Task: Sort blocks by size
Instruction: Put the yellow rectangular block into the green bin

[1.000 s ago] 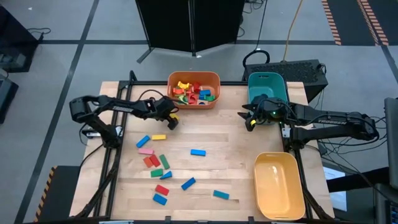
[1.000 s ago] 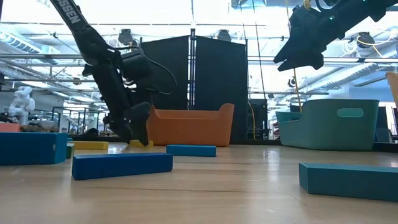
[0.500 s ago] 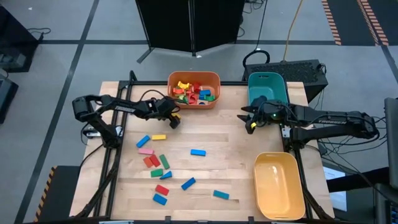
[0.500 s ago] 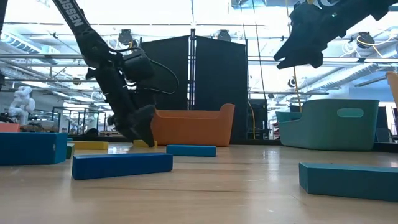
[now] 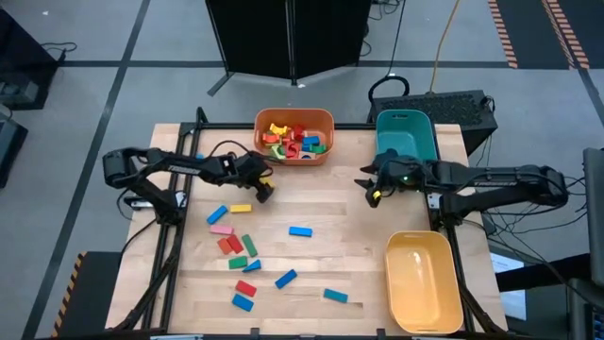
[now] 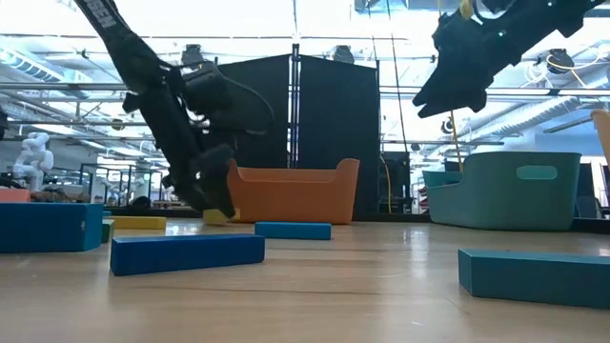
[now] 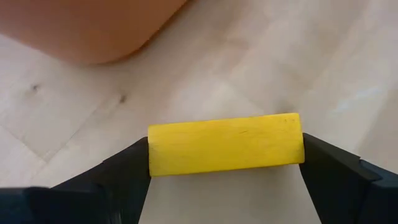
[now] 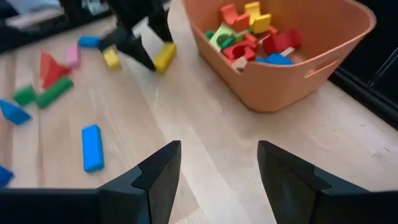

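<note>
- The left gripper [image 7: 225, 163] is down at the table [image 5: 349, 246] beside the orange bin [image 5: 294, 151] — fingers [image 7: 118, 171] grasping a yellow block [image 7: 225, 144] by its short ends.
- The block looks rigid, light and smooth-sided; an end-to-end hold seems secure.
- The right gripper [image 8: 217, 165] hovers released near the teal bin [image 5: 406, 132].

My overhead feed is evenly lit, shadows soft and short on the table [image 5: 349, 255]; the low camera stares into bright ceiling lights, so both arms read as silhouettes; my right wrist view is slightly soft; nearby blocks look blurred at table level.
</note>
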